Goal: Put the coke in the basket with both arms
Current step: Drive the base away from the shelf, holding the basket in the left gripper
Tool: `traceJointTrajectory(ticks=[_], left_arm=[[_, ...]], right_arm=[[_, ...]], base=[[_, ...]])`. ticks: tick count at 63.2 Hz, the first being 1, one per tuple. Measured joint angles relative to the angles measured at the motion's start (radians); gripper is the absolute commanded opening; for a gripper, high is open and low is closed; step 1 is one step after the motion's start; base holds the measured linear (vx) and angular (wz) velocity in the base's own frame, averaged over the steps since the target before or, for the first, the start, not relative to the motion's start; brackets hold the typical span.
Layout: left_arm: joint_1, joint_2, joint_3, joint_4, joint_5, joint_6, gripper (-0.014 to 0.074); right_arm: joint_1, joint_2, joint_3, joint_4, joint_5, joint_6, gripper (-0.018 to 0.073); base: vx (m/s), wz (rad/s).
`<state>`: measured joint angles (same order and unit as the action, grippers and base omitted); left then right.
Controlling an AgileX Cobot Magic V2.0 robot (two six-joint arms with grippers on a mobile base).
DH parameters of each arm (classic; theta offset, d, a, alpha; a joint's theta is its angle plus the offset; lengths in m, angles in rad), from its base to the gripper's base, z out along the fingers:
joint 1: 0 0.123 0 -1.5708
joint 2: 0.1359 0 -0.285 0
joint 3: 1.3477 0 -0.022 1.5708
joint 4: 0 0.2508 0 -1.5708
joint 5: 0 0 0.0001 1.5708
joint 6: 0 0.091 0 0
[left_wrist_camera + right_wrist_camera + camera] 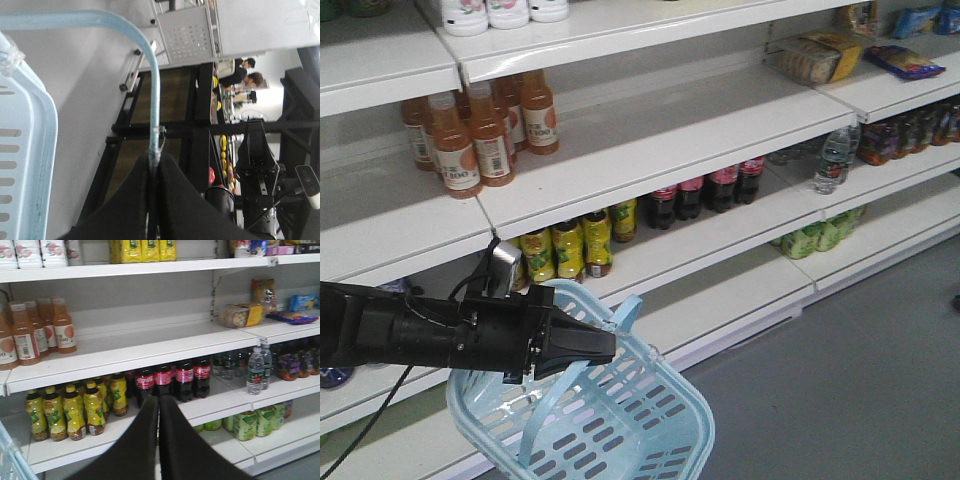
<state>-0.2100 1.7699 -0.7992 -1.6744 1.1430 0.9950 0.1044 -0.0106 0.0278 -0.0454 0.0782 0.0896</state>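
Flat indoor light, faint shadows under shelves [150,347]; right tool [159,399] blurred up close.

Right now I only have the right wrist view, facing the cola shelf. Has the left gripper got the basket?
Observer: Yes. The left wrist view shows the left gripper shut on the swing handle.
Operator: Anything in the basket?
Observer: In the front view, the pale blue basket shows no bottle inside, though the left arm hides part of it.
Operator: Where is it hanging?
Observer: In front of the lower shelves, below the yellow-labelled bottles.
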Motion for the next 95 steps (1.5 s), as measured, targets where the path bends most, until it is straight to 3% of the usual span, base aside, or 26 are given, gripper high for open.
traceJointTrajectory(ticks=[95], left_arm=[[0.000, 0.000, 0.000, -0.002, 0.000, 0.000, -0.0006]], right_arm=[[0.000, 0.000, 0.000, 0.000, 0.000, 0.000, -0.0010]], base=[[-0.06, -0.45]])
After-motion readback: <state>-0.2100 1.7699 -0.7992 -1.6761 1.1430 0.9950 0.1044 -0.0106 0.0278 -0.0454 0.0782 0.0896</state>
